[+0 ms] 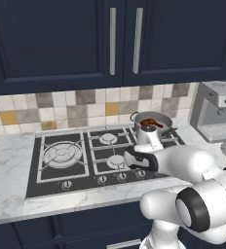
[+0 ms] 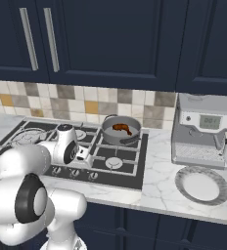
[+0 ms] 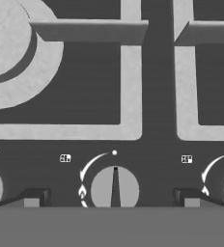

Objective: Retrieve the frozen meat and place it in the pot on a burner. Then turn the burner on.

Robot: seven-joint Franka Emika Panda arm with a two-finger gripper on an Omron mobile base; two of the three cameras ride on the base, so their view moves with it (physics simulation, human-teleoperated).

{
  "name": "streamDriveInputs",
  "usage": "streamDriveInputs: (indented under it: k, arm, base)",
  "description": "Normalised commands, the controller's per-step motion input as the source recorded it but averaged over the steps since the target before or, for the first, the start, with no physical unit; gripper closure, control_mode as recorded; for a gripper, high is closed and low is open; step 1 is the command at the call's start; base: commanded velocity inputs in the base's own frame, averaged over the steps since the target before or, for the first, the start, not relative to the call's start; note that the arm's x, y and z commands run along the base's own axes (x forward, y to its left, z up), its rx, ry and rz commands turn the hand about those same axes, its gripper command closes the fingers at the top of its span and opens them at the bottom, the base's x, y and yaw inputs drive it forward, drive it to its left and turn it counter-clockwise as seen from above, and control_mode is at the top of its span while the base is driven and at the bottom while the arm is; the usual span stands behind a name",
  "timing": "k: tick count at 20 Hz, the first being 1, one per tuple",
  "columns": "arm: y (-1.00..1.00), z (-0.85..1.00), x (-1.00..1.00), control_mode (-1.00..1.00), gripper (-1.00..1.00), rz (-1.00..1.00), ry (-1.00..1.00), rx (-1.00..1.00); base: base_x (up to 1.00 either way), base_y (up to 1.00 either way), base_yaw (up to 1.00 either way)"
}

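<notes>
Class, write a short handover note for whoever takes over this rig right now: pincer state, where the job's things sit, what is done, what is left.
Pincer: open, empty, low over the cooktop's front row, one knob between its tips.
Meat: lying in the pot.
Pot: on the back right burner of the cooktop.
Done: meat is in the pot.
Left: turn the burner on; no flame shows. Check that this knob belongs to the pot's burner; I cannot tell.

White marble counter (image 2: 159,188) carries a black cooktop (image 2: 130,178) set in its middle. Grey coffee machine (image 2: 201,129) stands at the back, right of the cooktop, w/ a round grey plate (image 2: 202,184) just in front of it
</notes>
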Motion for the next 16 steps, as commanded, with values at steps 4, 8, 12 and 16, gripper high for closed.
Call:
streamDriveInputs:
  k: [4, 8, 12, 16]
  arm:
    - [0.00, -0.23, -0.09, -1.00, -1.00, 0.00, 0.00, 0.00]
    - [0.00, -0.31, -0.14, -1.00, -1.00, 0.00, 0.00, 0.00]
    - [0.00, -0.29, -0.14, -1.00, -1.00, 0.00, 0.00, 0.00]
    - [0.00, -0.26, -0.20, -1.00, -1.00, 0.00, 0.00, 0.00]
  base:
    - [0.00, 0.00, 0.00]
    - [0.00, 0.00, 0.00]
    - [0.00, 0.00, 0.00]
    - [0.00, 0.00, 0.00]
